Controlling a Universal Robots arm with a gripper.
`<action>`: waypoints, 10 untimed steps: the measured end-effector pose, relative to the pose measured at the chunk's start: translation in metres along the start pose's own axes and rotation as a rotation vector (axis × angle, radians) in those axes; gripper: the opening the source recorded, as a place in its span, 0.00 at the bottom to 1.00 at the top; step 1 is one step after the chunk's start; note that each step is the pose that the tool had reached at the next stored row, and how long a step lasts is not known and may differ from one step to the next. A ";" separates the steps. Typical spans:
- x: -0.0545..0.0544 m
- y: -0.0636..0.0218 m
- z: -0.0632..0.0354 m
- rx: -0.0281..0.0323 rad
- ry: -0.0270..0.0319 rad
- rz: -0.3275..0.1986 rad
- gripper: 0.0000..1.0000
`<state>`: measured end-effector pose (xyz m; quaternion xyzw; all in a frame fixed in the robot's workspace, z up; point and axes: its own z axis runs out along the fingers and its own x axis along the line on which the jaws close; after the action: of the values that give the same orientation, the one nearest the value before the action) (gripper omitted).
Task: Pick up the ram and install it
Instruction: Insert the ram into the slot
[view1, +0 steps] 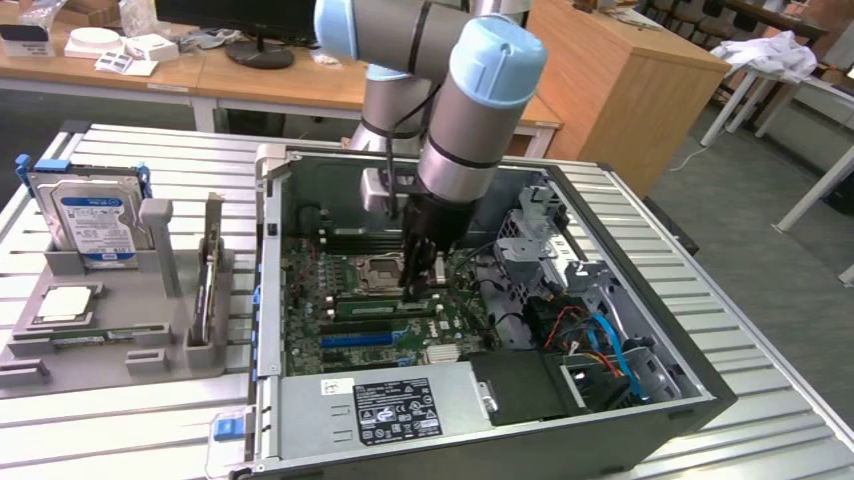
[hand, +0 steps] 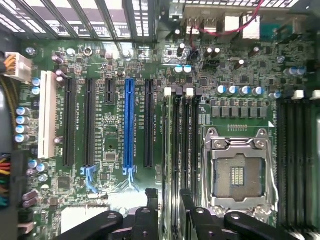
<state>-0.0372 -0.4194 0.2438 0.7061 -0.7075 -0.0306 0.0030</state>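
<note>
The ram (view1: 387, 305) stands on edge along the memory slots (hand: 192, 150) beside the empty processor socket (hand: 240, 172), with the pincer (hand: 169, 195) directly over it; the pincer is part open and does not pinch the ram. Hazard: downward force with the ram tilted or off the slot line may bend it or mark the exposed socket contacts. Clearance: open above; the case wall (view1: 271, 300), drive cage (view1: 534, 235) and cables (view1: 601, 335) hem the arm sideways.
</note>
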 end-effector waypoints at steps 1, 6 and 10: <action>0.000 0.0001 -0.0032 0.0000 0.0001 0.000 0.31; -0.001 0.0008 -0.0175 0.0000 0.0001 0.000 0.31; -0.001 0.0013 -0.0279 -0.0001 0.0000 0.000 0.31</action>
<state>-0.0372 -0.4195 0.2717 0.7061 -0.7074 -0.0307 0.0030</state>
